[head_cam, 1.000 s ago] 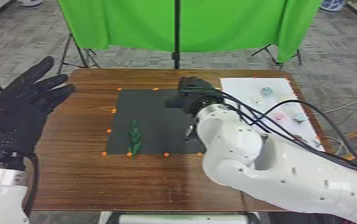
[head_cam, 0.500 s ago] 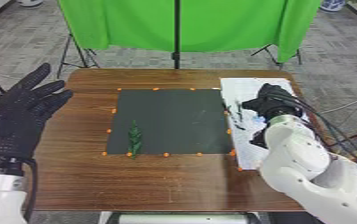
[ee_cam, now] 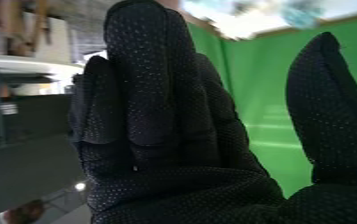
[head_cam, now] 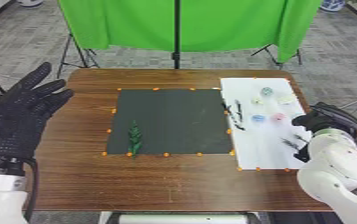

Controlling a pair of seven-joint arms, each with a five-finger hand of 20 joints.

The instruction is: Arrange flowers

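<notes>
- One green leafy sprig lies on the dark square mat; the arranging, I think, is at an early step.
- The black-gloved right hand is at the white sheet, fingers straight, thumb apart, empty.
- Next it should pinch one feathery dark sprig, without disturbing the close pink flower.

With twelve at the far edge, a slender green leafy sprig lies near eight o'clock on the dark mat, its length running roughly twelve to six. On the white sheet, a grey-green bloom sits at twelve, a cream bloom just nearer, and a pale yellowish bloom at one. A blue bloom and a pink bloom lie near the centre, apart. Thin dark sprigs lie around ten; feathery dark sprigs slant around five.
</notes>
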